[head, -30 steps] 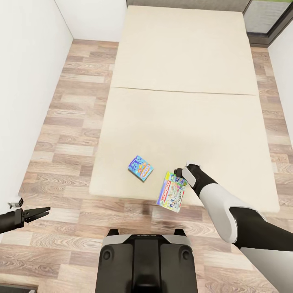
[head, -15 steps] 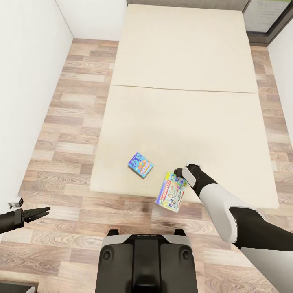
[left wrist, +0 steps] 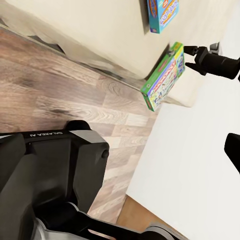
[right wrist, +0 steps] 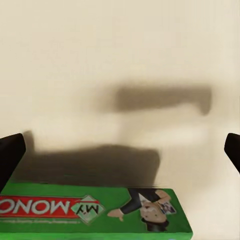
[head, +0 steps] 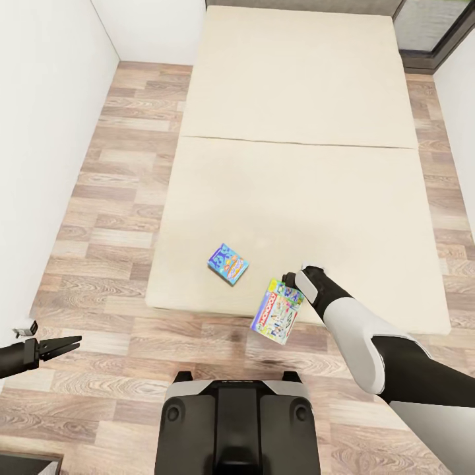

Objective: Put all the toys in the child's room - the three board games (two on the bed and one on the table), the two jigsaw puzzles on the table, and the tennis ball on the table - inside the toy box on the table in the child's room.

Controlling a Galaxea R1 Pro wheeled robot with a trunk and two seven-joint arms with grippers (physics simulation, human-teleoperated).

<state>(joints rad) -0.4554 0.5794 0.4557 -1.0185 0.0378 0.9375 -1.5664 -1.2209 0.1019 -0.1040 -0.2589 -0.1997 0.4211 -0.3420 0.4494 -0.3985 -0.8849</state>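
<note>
The green-edged board game [head: 278,311] rests tilted, beside the open right hand [head: 288,280], over the bed's [head: 297,191] near edge. The blue board game [head: 227,263] lies on the bed just beside that hand. The left hand [head: 69,342] looks open and empty.

The right hand [head: 288,280] is in plain view beside the green-edged board game [head: 278,311].

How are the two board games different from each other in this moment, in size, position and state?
The blue board game is smaller and lies flat on the bed; the green-edged board game is larger and rests tilted over the bed's near edge, beside the open right claw. The blue one is untouched. Both are flat rectangular boxes.
</note>
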